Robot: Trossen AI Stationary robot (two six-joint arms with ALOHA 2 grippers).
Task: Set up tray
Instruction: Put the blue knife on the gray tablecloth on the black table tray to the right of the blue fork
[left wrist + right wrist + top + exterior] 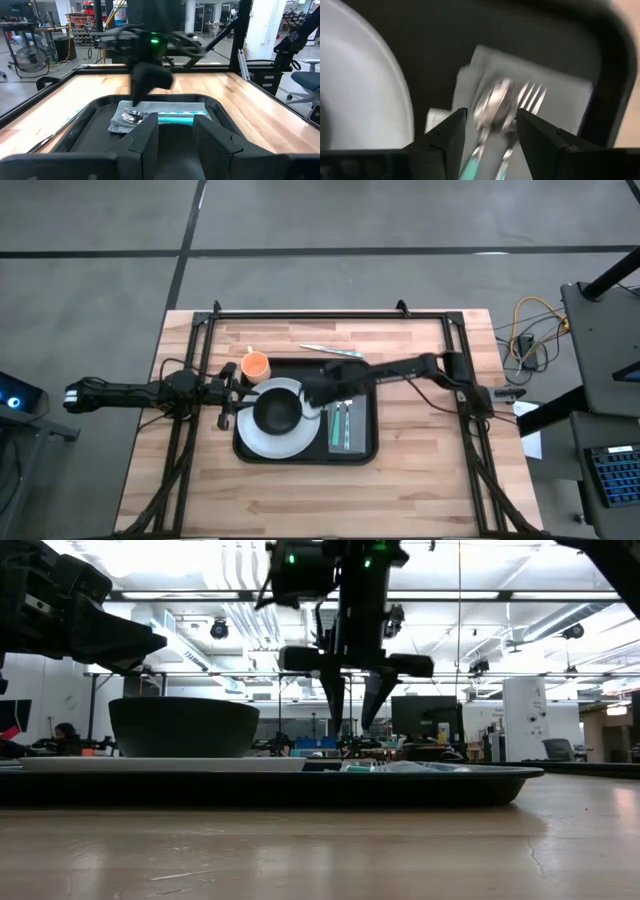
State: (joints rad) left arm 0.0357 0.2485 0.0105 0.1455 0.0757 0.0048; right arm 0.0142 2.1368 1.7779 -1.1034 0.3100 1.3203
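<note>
From above, the large black rectangular tray with rounded corners (365,448) lies at the centre of the pale wooden plank table (420,490). A round white plate (262,438) carrying a dark round bowl (277,412) fills the tray's 9 o'clock half; a small grey folded napkin (347,442) with teal-handled cutlery (343,425) lies toward 3 o'clock. An orange cup (255,364) stands at the tray's 10 o'clock corner, and a thin pale utensil (330,350) lies on the wood at 12 o'clock. The left gripper (228,398) waits at the tray's 9 o'clock edge, fingers released. The right gripper (318,392) reaches in from 3 o'clock, over the tray.

At table height, the right gripper (354,705) hangs above the tray (440,785), fingers parted, nothing between them.

The left wrist view shows the napkin (131,119) inside the tray (90,120).

The right wrist view shows spread fingers (447,137) just over the spoon and fork (502,107) on the napkin (560,95).
</note>
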